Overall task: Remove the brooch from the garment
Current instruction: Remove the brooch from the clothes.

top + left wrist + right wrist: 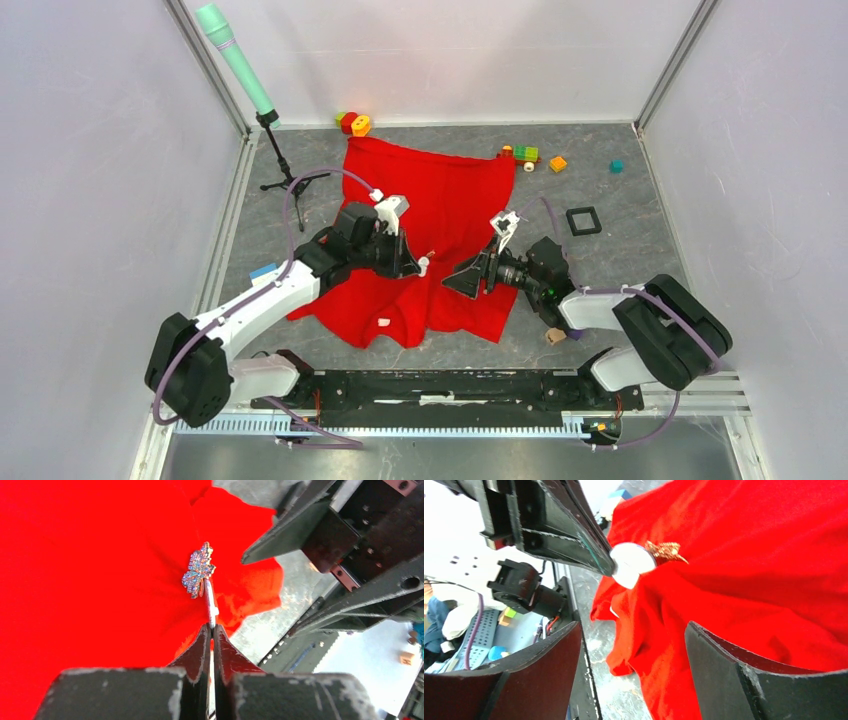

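Left end effector (pixel 212 632) was clamped on the brooch (pixel 199 570), which lay against the red garment (pixel 90 570) spread on the tabletop (pixel 620 260), while the right end effector (pixel 629 630) sat close by, fingers apart.

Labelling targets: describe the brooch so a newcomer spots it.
Start at the big red garment. The left jaws pinch a white disc; attached to it is the brooch, a glittery leaf shape, the only sparkle against plain red.
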You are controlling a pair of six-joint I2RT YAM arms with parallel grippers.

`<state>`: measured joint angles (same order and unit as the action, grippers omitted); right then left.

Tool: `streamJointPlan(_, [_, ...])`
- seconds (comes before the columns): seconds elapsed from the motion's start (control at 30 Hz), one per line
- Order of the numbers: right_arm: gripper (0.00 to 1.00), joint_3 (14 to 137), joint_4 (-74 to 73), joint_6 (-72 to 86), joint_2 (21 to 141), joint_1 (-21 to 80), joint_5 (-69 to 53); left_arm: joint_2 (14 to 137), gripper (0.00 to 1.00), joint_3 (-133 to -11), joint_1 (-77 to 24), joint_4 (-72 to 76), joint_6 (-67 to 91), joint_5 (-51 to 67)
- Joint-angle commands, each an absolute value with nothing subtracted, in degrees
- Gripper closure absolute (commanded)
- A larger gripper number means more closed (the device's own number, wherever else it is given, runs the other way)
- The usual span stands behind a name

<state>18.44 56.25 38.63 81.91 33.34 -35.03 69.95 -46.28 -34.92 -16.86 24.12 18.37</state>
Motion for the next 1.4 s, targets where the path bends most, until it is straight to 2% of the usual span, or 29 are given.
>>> streamJointPlan(0.0, [0.19,20.2,64.9,41.5,82.3,33.2,-39.3,67.3,0.98,-44.5,-34.9,-8.6,24.6,30.1])
streamJointPlan(0.17, [0.20,20.7,66.3,44.0,83.4,33.2,-39.4,65.1,0.98,-42.3,-34.9,-3.4,26.1,32.3])
streamJointPlan(0.47, [0.25,20.6,79.5,57.4,89.1,33.2,-40.5,64.5,0.98,-40.3,-34.9,3.8,29.2,36.0])
streamJointPlan(0.63, [0.35,20.2,91.2,66.4,92.8,33.2,-40.6,64.5,0.98,-39.7,-34.9,4.8,29.8,35.5])
streamJointPlan(0.83, [0.52,19.7,100.5,73.1,95.6,33.3,-38.5,64.5,0.98,-38.7,-34.9,5.1,29.8,35.0])
streamJointPlan(1.1, [0.55,19.8,102.0,73.4,94.7,33.2,-37.0,64.2,0.98,-37.9,-34.9,5.6,29.9,34.7])
streamJointPlan(1.27, [0.67,20.7,102.2,74.7,95.8,33.2,-36.7,64.5,0.98,-37.6,-34.9,6.2,30.1,35.1])
streamJointPlan(1.37, [0.68,20.7,101.8,74.5,95.6,33.3,-36.5,64.5,0.98,-37.5,-34.9,6.2,30.0,35.2])
